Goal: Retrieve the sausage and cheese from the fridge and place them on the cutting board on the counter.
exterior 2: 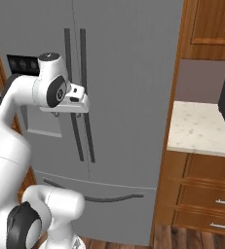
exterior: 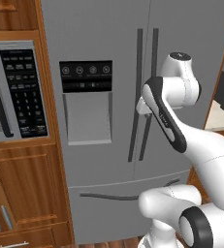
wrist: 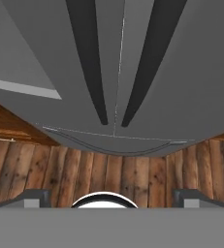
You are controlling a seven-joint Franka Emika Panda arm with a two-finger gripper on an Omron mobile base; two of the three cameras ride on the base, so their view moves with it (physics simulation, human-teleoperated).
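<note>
Hovering before the large grey French-door fridge [exterior: 108, 97], the white hand [wrist: 111, 198] gapes wide, empty; it should straddle one dark vertical bar handle [wrist: 89, 58] squarely. Cheese presumably inside.

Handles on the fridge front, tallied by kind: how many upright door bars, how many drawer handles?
Upright door bars: 2, left bar and right bar, side by side at the seam of the fridge
Drawer handle: 1, the curved one low on the front
Total: 3
</note>
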